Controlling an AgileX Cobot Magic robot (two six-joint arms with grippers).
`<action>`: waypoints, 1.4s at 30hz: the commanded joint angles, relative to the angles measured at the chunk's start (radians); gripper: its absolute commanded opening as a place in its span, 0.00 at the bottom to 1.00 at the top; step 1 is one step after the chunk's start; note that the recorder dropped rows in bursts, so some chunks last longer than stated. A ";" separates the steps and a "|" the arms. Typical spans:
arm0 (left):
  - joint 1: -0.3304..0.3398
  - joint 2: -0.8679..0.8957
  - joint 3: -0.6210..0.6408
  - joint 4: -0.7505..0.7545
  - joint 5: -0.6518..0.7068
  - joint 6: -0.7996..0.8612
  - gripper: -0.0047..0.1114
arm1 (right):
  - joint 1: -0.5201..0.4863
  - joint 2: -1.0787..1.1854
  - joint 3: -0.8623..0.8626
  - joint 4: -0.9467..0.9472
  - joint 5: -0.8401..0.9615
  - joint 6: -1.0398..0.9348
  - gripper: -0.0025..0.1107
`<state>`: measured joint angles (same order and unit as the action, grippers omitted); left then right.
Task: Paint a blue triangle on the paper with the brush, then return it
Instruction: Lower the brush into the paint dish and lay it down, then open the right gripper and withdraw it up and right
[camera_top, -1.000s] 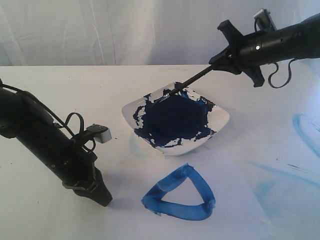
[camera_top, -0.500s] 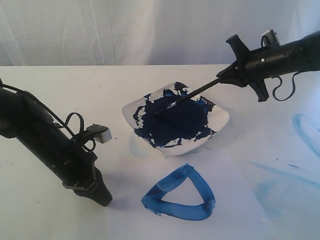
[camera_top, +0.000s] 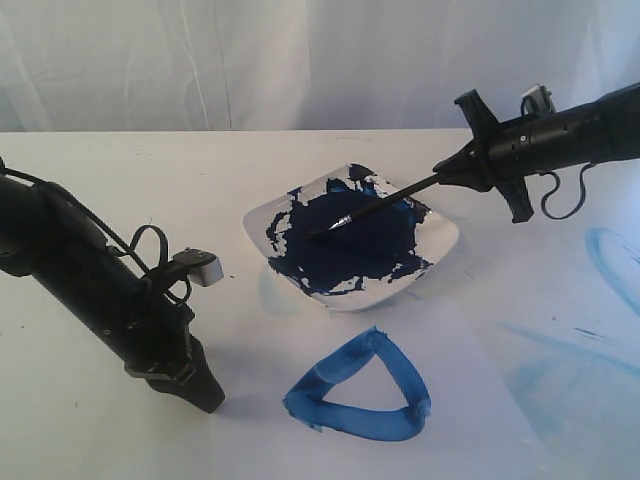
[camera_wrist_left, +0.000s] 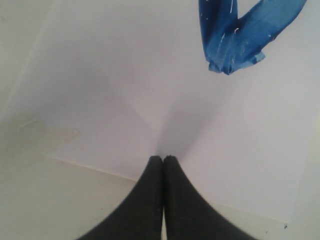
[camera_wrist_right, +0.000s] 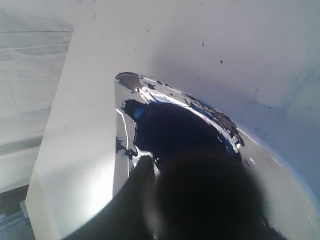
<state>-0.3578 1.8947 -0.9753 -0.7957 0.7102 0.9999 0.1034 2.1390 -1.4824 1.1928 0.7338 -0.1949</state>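
The blue triangle (camera_top: 360, 396) lies finished on the paper (camera_top: 455, 372) at the front of the table. Behind it stands the white dish (camera_top: 442, 243) with a dark navy paint pool (camera_top: 350, 240). My right gripper (camera_top: 452, 173) is shut on the black handle of the brush (camera_top: 385, 203), which slants down so its tip rests in the pool. In the right wrist view the dish (camera_wrist_right: 122, 130) and paint show, and the brush is lost in dark blur. My left gripper (camera_top: 206, 396) (camera_wrist_left: 163, 159) is shut and empty, its tip down on the paper (camera_wrist_left: 150, 75) left of the triangle's corner (camera_wrist_left: 232, 40).
Pale blue smears (camera_top: 612, 258) (camera_top: 570, 370) mark the table on the right. A white curtain (camera_top: 250, 60) closes off the back. The left arm's cable and small camera (camera_top: 200, 268) stick out toward the dish.
My right gripper has moved down and to the right, and the brush now lies flatter, its tip slid from the pool's far part toward its middle. The left arm is unmoved.
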 joint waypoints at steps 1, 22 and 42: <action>-0.005 0.002 -0.003 -0.009 0.016 -0.005 0.04 | -0.005 0.018 -0.003 -0.015 -0.025 0.000 0.03; -0.005 0.002 -0.003 -0.009 0.016 -0.005 0.04 | -0.005 0.052 0.007 -0.015 -0.006 0.038 0.48; -0.005 0.002 -0.003 -0.009 0.016 -0.005 0.04 | -0.061 -0.446 0.007 -0.437 0.179 0.025 0.02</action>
<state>-0.3578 1.8947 -0.9753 -0.7957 0.7102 0.9999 0.0408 1.7883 -1.4787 0.9101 0.9068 -0.1887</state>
